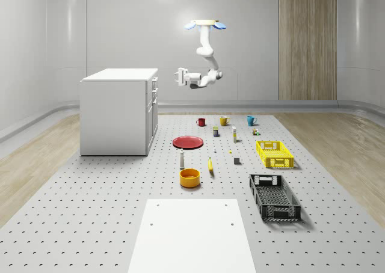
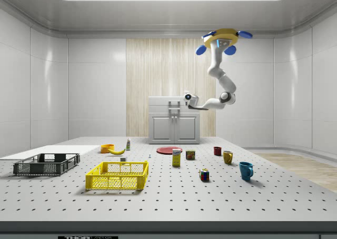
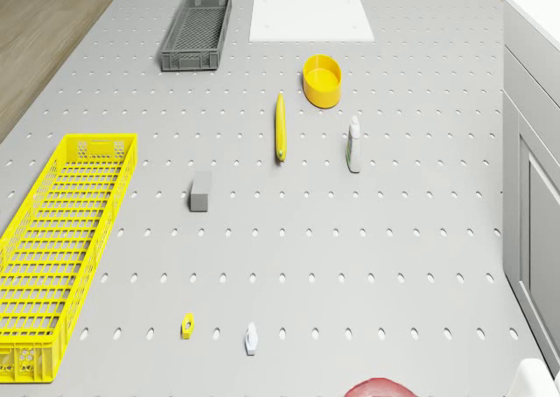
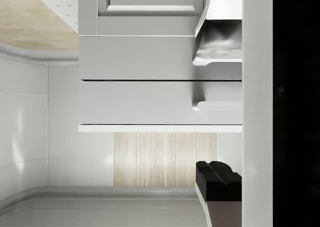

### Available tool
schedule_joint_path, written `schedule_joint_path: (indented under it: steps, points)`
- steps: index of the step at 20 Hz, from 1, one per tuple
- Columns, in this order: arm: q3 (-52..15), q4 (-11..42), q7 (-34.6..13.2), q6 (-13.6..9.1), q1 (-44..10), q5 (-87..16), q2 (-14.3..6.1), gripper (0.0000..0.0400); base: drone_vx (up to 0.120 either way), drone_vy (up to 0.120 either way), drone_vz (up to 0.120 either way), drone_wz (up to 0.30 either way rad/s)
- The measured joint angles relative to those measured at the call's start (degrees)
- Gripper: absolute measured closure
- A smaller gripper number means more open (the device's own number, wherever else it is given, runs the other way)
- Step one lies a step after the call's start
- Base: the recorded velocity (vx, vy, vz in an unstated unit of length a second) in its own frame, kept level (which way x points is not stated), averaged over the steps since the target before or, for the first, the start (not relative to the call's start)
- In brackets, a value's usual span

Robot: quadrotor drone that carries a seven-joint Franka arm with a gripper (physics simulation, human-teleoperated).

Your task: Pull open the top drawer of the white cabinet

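Hovering drone [image 1: 206, 24] high above the far half of the perforated grey floor [image 1: 120, 201]. Gripper [image 1: 178, 77] held level with the closed top drawer [image 1: 154, 83] of the boxy white cabinet [image 1: 117, 112], near its front, not touching. Cabinet standing at the floor's left edge, around the middle of its length. Finger spread: cannot tell.
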State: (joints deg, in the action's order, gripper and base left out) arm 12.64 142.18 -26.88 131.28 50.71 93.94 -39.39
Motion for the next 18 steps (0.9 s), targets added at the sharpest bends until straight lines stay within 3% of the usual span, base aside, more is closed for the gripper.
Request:
schedule_joint_path:
  steps: [16, 18]
  points:
    - [-5.4, -0.8, 0.4, -3.0, -6.3, 3.3, 2.1, 0.0095, 0.120, 0.000, 0.000, 0.000]
    - [-6.0, -0.9, 0.4, -3.4, -7.0, 3.5, 2.3, 0.0095, 0.040, 0.000, 0.000, 0.000]
